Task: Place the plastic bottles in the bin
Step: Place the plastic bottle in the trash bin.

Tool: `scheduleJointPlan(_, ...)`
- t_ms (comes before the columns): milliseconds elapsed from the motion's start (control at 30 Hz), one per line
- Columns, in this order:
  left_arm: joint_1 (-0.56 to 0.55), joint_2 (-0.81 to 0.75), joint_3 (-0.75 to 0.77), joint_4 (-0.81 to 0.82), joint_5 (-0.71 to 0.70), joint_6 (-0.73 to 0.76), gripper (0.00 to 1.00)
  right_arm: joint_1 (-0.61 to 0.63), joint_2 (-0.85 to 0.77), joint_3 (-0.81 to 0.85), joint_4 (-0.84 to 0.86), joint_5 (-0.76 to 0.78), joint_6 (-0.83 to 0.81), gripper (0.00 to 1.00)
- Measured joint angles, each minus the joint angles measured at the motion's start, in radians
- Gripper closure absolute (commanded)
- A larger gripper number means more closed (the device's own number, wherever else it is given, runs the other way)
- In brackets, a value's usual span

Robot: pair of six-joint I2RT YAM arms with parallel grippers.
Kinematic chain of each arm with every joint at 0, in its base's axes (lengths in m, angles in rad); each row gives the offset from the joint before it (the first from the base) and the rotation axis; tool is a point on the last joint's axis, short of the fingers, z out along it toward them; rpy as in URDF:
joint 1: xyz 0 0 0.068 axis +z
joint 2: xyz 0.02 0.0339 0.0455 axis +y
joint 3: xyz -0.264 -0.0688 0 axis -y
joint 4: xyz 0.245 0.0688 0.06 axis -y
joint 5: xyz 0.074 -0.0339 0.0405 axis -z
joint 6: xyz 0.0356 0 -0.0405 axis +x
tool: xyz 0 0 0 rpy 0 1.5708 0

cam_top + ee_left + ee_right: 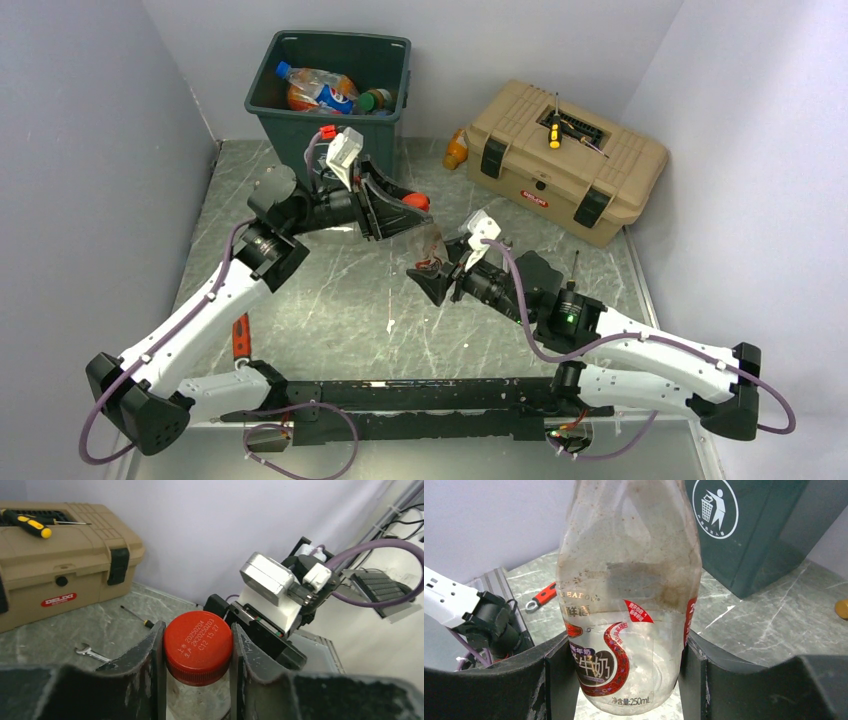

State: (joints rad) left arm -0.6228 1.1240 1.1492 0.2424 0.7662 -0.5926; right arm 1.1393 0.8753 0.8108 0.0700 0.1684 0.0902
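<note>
Bottles (320, 92) are seen in the bin (262, 75) at eleven o'clock. A clear bottle (629, 595) is clamped by left gripper (197, 632) and right gripper (626, 642). An orange bottle (455, 150) at one o'clock is not yet binned.

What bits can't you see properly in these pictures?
Right wrist view: the top of the clear bottle, cut off by the upper edge.
Left wrist view: its body below the red cap, mostly hidden by the left fingers.
Top view: the floor of the bin, covered by the bottles inside.
</note>
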Motion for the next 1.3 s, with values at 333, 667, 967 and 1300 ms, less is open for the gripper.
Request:
scheduleJointPlan(333,0.001,0.003,0.089,-0.190,-0.145,0.155,1.00,0.003,-0.018,0.013,-0.077,0.034,0.045,0.00)
scheduleJointPlan(667,0.335,0.162,0.537,-0.168,-0.409,0.320,1.00,0.004,-0.246,-0.072,-0.151,0.141,0.129,0.00)
scheduleJointPlan(967,0.467,0.626,0.808,-0.009,-0.269,0.301,1.00,0.004,-0.310,-0.246,-0.156,0.162,0.241,0.00)
scheduleJointPlan(1300,0.463,0.908,0.940,-0.016,-0.159,0.190,1.00,0.004,-0.387,-0.273,-0.196,0.207,0.282,0.00)
